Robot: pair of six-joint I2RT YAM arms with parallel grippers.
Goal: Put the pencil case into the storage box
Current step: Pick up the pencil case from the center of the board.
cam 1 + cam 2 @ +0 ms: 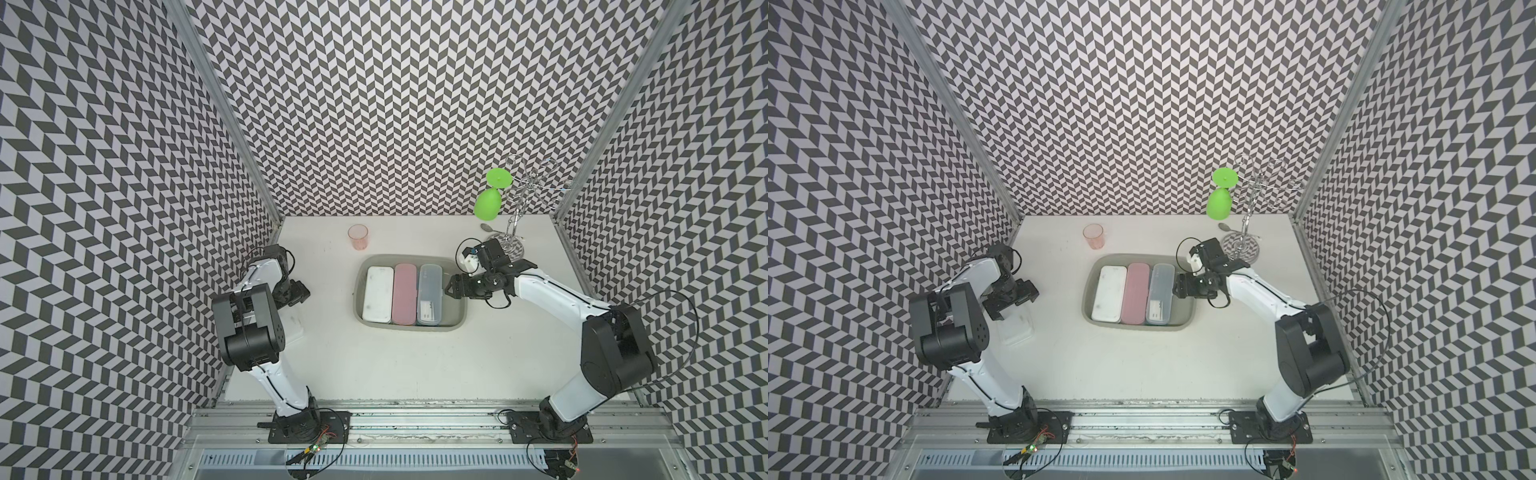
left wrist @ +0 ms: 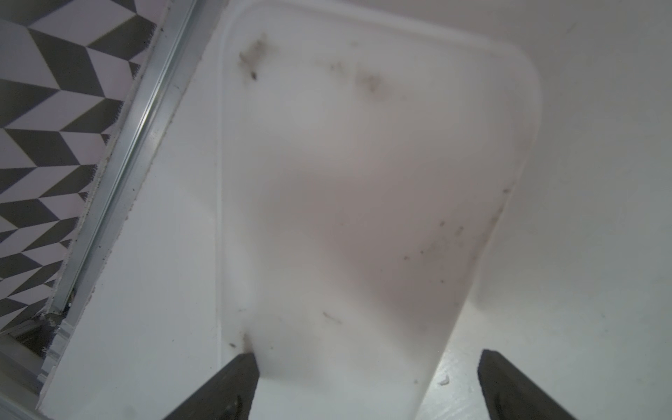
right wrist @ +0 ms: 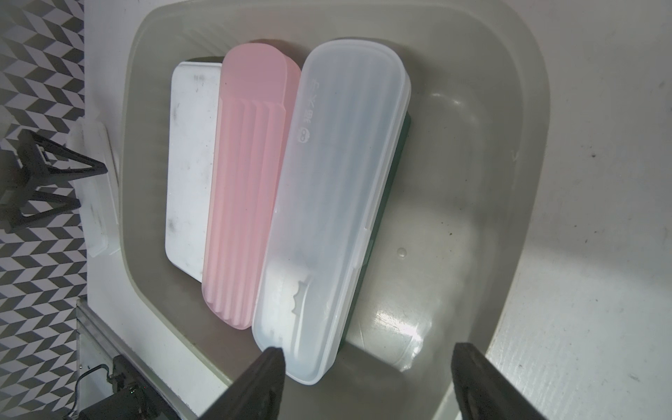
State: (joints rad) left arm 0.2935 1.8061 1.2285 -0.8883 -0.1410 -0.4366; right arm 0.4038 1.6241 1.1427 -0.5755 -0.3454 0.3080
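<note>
The box stands in the middle of the table. Three cases lie inside it side by side: the white case at 9 o'clock, the pink case in the centre and the clear case at 3 o'clock. The right claw hangs released and empty just over the 3 o'clock rim, with one finger very near the end of the clear case. This case seems to lean a little on the pink one, so a careless retreat could catch it and drag it, or push the box. The rack at 1 o'clock, carrying a green glass, is close behind that wrist and could be knocked. The left claw, at 9 o'clock, is spread wide over a flat white thing; I cannot tell if this is a case or a lid. If it is a case, little room remains for it.
</note>
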